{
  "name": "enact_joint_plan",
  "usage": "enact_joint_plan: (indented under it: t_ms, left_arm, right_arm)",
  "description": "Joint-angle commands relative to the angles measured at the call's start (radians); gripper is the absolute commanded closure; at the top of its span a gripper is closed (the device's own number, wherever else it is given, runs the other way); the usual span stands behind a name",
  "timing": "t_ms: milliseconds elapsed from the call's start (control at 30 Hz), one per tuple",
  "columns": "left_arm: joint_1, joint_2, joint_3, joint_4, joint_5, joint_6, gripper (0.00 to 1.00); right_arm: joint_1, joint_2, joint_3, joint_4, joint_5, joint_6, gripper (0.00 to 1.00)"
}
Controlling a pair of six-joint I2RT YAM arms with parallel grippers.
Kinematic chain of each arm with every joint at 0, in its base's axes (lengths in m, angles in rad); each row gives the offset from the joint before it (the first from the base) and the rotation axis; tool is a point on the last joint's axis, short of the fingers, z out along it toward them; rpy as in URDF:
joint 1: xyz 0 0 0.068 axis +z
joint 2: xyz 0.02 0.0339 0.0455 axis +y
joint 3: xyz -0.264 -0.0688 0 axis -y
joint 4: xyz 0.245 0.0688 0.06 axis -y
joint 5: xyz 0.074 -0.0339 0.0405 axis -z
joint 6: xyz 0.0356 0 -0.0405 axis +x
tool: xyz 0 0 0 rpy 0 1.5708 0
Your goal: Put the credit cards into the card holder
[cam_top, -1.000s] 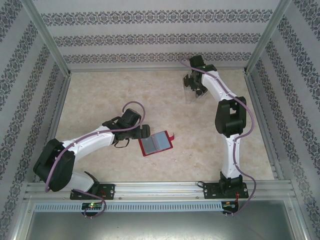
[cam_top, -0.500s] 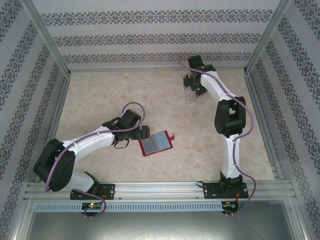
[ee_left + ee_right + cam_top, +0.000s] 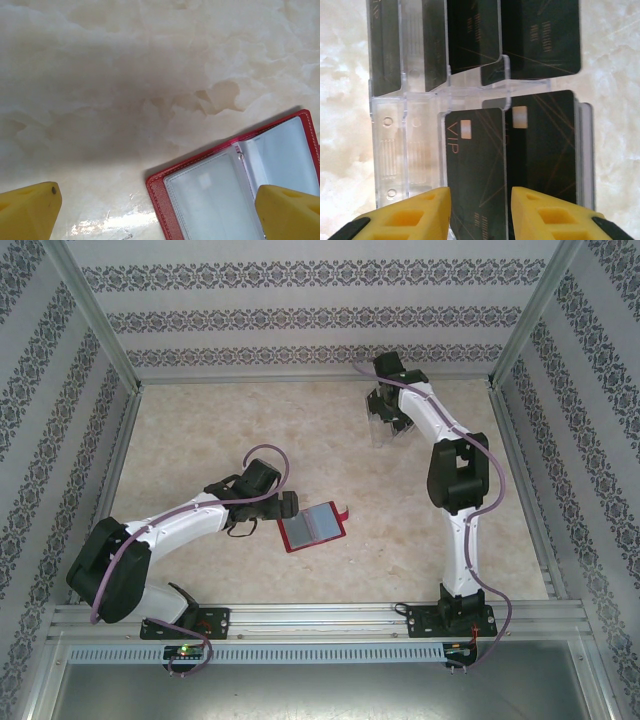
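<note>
Clear, perhaps acrylic rack (image 3: 390, 145), marbled tabletop (image 3: 200, 430)

Lab enclosure, aluminium frame (image 3: 320, 618)

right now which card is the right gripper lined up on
The VIP card: it sits in the gap of the right gripper; the other cards stand beside or behind.

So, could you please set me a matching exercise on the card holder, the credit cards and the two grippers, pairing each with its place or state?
Things:
1. card holder
2. credit cards
3. left gripper
4. right gripper

Places or states:
a. open, poised at the clear rack, far right of the table
b. lying open, red cover down
c. standing in the rack's slots
d. open, at the holder's left edge, mid-table

Pairs: 1-b, 2-c, 3-d, 4-a
</note>
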Motion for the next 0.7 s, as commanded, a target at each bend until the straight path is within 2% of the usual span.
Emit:
enact_joint_plan:
  t_ms: [0,433,667]
  left_arm:
    - [0.013,-0.021,-0.012,0.012,-0.004,0.014,0.0]
    - [0.017,-0.02,-0.01,0.019,0.001,0.018,0.0]
    - [0.021,-0.028,-0.006,0.013,0.001,0.023,0.0]
  right_arm:
    - [0.022,0.029,0.031,-0.032,0.026,-0.01,0.63]
    - [0.049,0.009,0.049,-0.035,0.004,-0.006,0.65]
    - [0.048,0.005,0.075,-0.042,0.075,-0.027,0.63]
